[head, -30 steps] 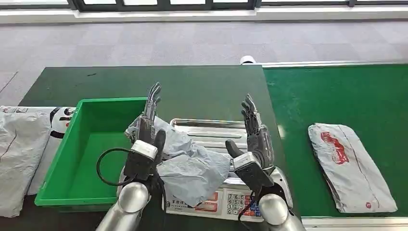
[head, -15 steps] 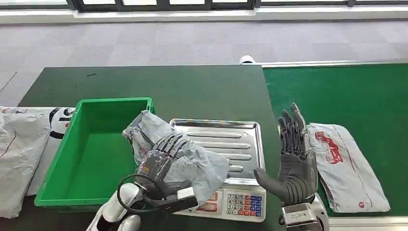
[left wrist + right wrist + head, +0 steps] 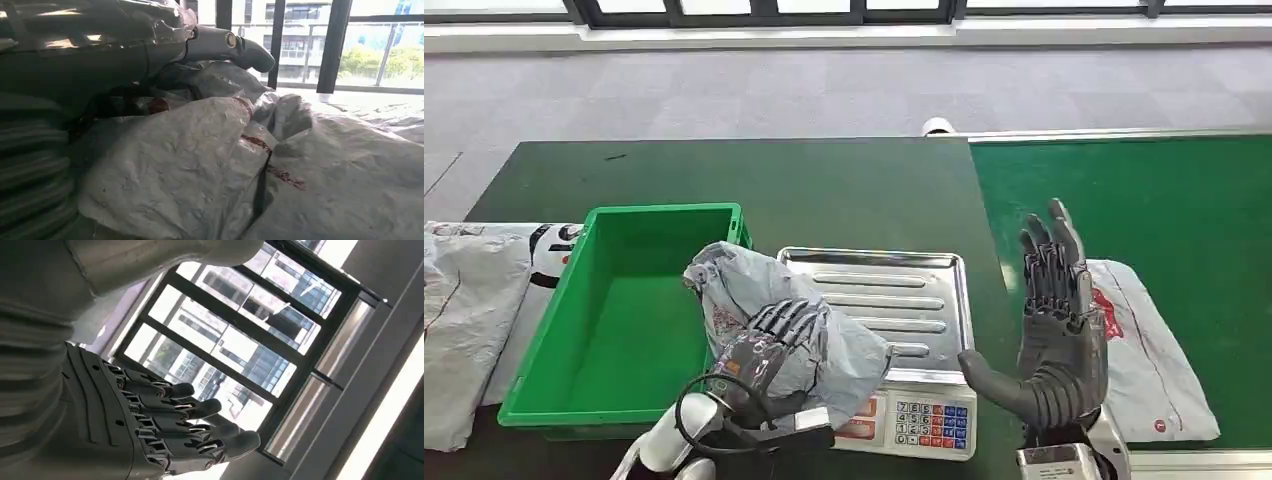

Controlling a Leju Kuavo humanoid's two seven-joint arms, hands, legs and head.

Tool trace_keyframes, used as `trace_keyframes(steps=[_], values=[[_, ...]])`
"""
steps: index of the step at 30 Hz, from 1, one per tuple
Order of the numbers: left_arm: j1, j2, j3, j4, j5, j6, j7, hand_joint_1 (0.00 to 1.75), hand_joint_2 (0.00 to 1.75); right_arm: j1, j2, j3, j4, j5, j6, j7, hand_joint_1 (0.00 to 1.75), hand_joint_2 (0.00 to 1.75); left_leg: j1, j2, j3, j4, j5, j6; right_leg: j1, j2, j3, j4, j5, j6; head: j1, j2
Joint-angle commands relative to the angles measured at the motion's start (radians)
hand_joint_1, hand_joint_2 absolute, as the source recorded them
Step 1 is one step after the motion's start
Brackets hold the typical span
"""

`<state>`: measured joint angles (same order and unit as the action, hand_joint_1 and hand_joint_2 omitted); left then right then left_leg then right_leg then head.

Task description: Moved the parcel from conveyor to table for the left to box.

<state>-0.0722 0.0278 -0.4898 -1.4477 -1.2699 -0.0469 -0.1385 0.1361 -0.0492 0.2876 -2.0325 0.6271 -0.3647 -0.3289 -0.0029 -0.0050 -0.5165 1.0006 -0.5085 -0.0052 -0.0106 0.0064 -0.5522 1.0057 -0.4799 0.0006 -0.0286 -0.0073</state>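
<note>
A crumpled grey parcel (image 3: pixel 849 350) lies across the left part of the steel scale tray (image 3: pixel 914 290), its far end leaning on the corner of the green bin (image 3: pixel 664 211). My left hand (image 3: pixel 764 345) lies palm down on this parcel with fingers extended over it; in the left wrist view the thumb (image 3: pixel 235 45) arches over the parcel's wrinkled skin (image 3: pixel 200 165). My right hand (image 3: pixel 1056 330) stands upright and open in the air between scale and conveyor, fingers spread (image 3: pixel 165 430). A second grey parcel with red print (image 3: pixel 1159 370) lies flat on the green conveyor (image 3: pixel 1144 200), partly behind that hand.
The scale's keypad (image 3: pixel 929 425) faces me at the table's near edge. More grey and white parcels (image 3: pixel 464 310) are piled left of the bin. The dark green table (image 3: pixel 774 180) stretches beyond the bin and scale.
My left hand turned from upright beside the parcel to palm down on it. My right hand moved right off the scale toward the conveyor and rose; the conveyor parcel shifted slightly.
</note>
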Motion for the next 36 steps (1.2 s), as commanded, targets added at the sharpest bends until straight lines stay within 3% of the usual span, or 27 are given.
trace_keyframes(steps=[1,14,15,24,36], values=[[-0.038,0.020,-0.032,0.124,0.010,-0.045,-0.005,0.00,1.75,0.031,-0.023,-0.008,-0.028,0.001,-0.021,-0.016,0.00,1.75,0.001,-0.002,0.000,-0.004,0.003,-0.001,0.001,-0.003,0.001,-0.004,0.002,0.000,0.000,0.000],[-0.026,0.027,-0.032,0.120,0.011,-0.045,-0.005,0.00,1.75,0.001,-0.005,-0.002,-0.024,0.004,-0.012,-0.013,0.00,1.75,0.001,0.001,0.002,-0.003,0.001,0.000,0.000,0.000,0.005,-0.003,0.001,0.000,0.000,0.000],[-0.025,0.028,-0.034,0.112,0.014,-0.033,-0.017,1.75,1.75,0.000,-0.004,-0.003,-0.026,0.006,-0.012,-0.012,0.00,1.75,0.001,0.001,0.002,-0.005,0.002,0.000,0.001,0.000,0.004,-0.005,0.003,0.000,0.000,0.000],[-0.049,0.040,-0.038,0.090,0.055,-0.034,-0.062,1.75,1.75,-0.009,0.003,-0.013,-0.040,0.001,0.004,0.002,0.00,1.75,0.001,0.001,-0.002,-0.005,0.004,-0.001,0.001,-0.001,0.001,-0.006,0.005,0.000,0.000,0.000],[-0.099,0.034,-0.069,0.156,0.070,-0.038,-0.087,1.75,1.75,0.002,0.020,-0.010,-0.054,0.029,0.002,0.011,0.00,1.75,0.000,-0.001,0.007,-0.001,0.001,0.000,0.000,-0.003,0.006,-0.001,0.001,0.000,0.000,0.000]])
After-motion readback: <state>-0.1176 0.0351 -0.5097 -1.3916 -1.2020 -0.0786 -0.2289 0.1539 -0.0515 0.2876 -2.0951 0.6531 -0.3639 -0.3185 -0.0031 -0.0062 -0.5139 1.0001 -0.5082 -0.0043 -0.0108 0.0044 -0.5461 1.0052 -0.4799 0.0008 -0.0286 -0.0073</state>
